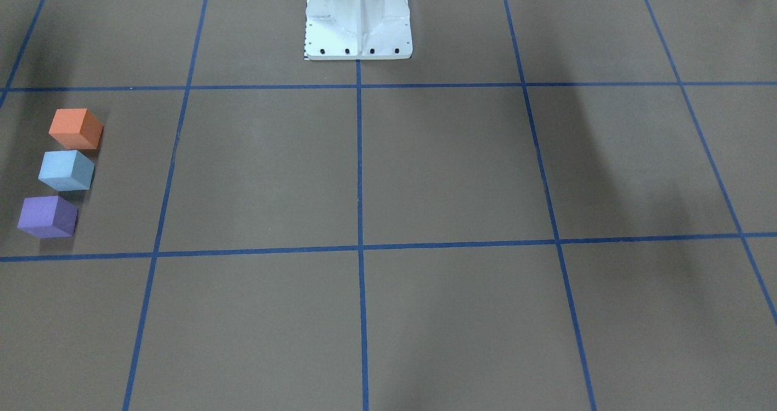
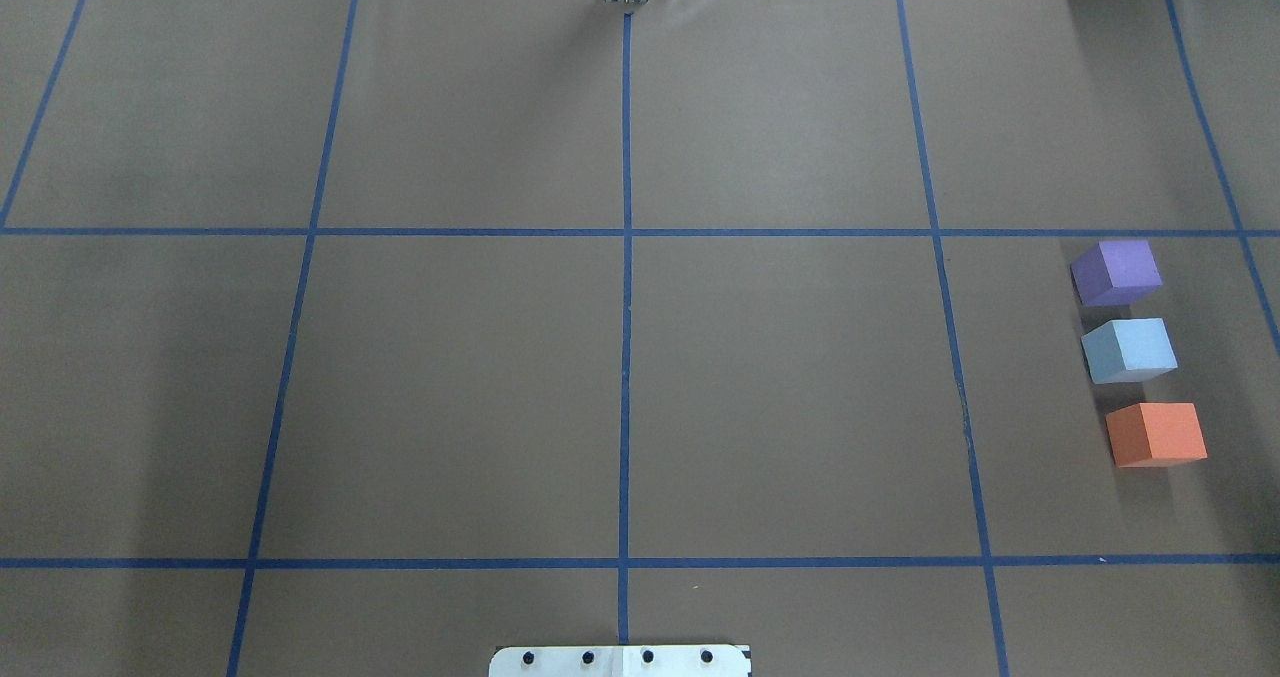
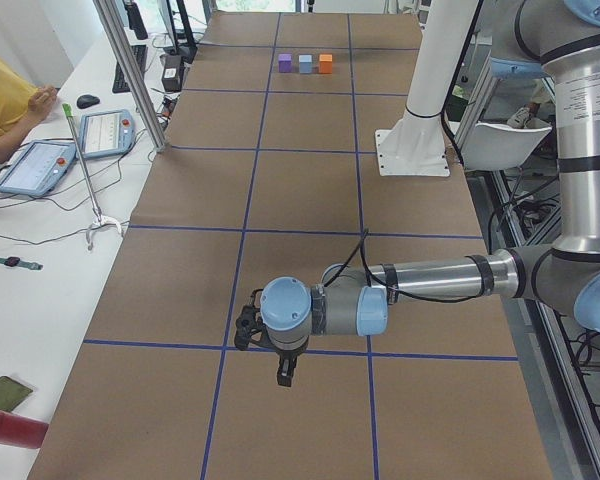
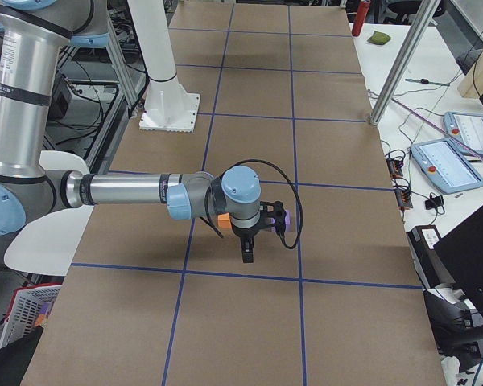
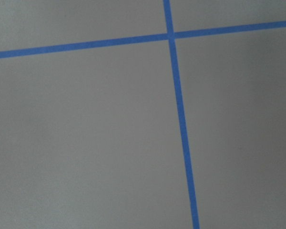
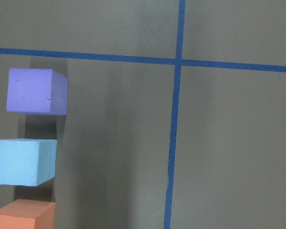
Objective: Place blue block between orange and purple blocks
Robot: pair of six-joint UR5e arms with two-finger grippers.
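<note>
The light blue block [image 2: 1130, 350] rests on the brown table between the purple block [image 2: 1117, 272] and the orange block [image 2: 1157, 434], in a line with small gaps. The right wrist view shows the same row: purple [image 6: 35, 90], blue [image 6: 24, 161], orange [image 6: 24, 214]. My right gripper [image 4: 245, 253] hangs above the blocks, touching none; I cannot tell whether it is open. My left gripper [image 3: 280, 375] is far away over bare table, empty below; I cannot tell its state either. Neither gripper shows in the overhead or front views.
Blue tape lines [image 2: 626, 257] grid the brown table. The white robot base [image 1: 358, 19] stands at the table's middle edge. Operators' desk with tablets [image 3: 105, 130] and a metal post [image 3: 130, 70] runs along the far side.
</note>
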